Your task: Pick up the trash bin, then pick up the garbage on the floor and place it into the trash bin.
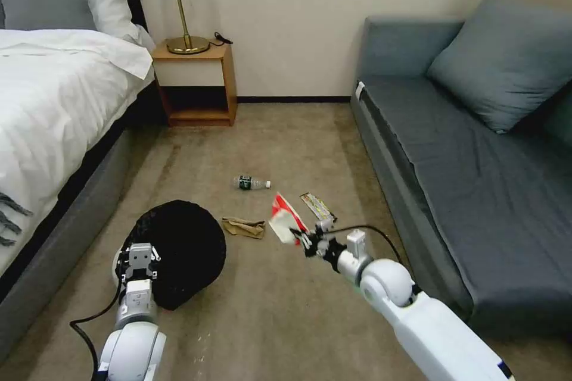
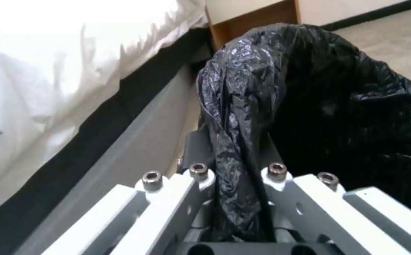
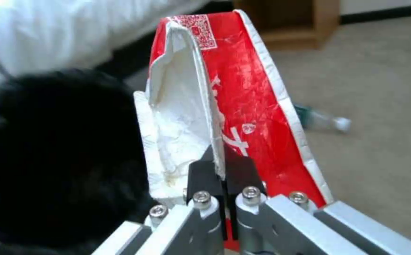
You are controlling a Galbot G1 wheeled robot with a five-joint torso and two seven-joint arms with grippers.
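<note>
My left gripper (image 1: 138, 250) is shut on the rim of the trash bin (image 1: 179, 250), a round bin lined with a crinkly black bag (image 2: 309, 106), held tilted beside the bed. My right gripper (image 1: 301, 238) is shut on the crushed red-and-white carton (image 1: 285, 218), one piece of the garbage, holding it off the carpet to the right of the bin; its black pads (image 3: 205, 177) pinch the carton's edge (image 3: 243, 99). On the floor lie a crumpled brown paper bag (image 1: 244, 227), a clear bottle with a green label (image 1: 251, 182) and a flat snack wrapper (image 1: 317, 206).
A bed (image 1: 53, 107) runs along the left and a grey sofa (image 1: 476, 172) along the right, with a strip of carpet between. A wooden nightstand (image 1: 193, 80) with a brass lamp (image 1: 186, 12) stands against the far wall.
</note>
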